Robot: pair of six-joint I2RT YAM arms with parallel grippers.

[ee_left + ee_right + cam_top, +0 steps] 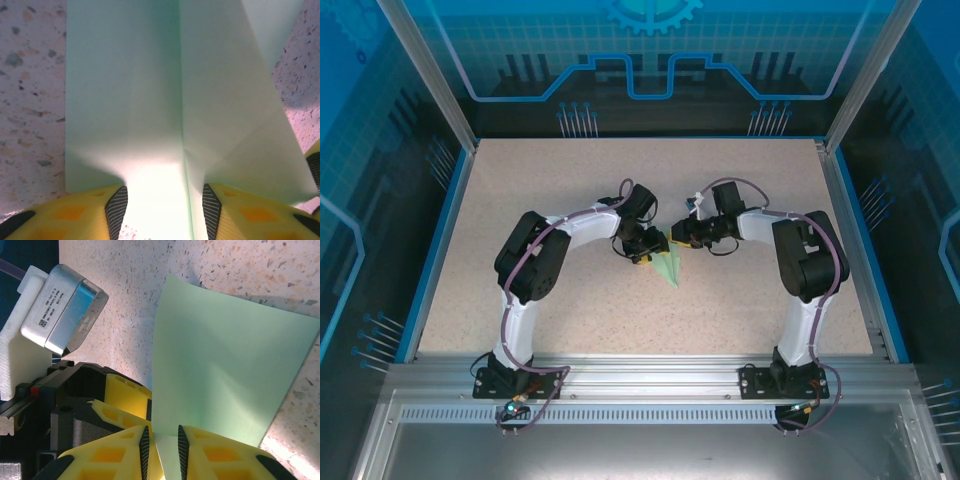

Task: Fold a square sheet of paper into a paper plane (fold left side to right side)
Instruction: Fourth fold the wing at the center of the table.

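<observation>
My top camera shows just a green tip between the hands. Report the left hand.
Observer: On the left hand the fingers stand apart, with the paper lying between them.
Operator: Now the right hand.
Observer: The paper runs into the narrow finger gap of the right hand; pinched or not, I can't tell.
Operator: Describe the paper.
Observer: Folded, with a straight crease running toward the left hand.

The tabletop (570, 320) is a beige speckled slab under even light. Blue trim (440, 250) lines its left, far and right edges; an aluminium rail (650, 372) runs along the near edge. Translucent blue panels (650, 60) with printed circuit graphics, framed by aluminium uprights (428, 70), enclose three sides.
</observation>
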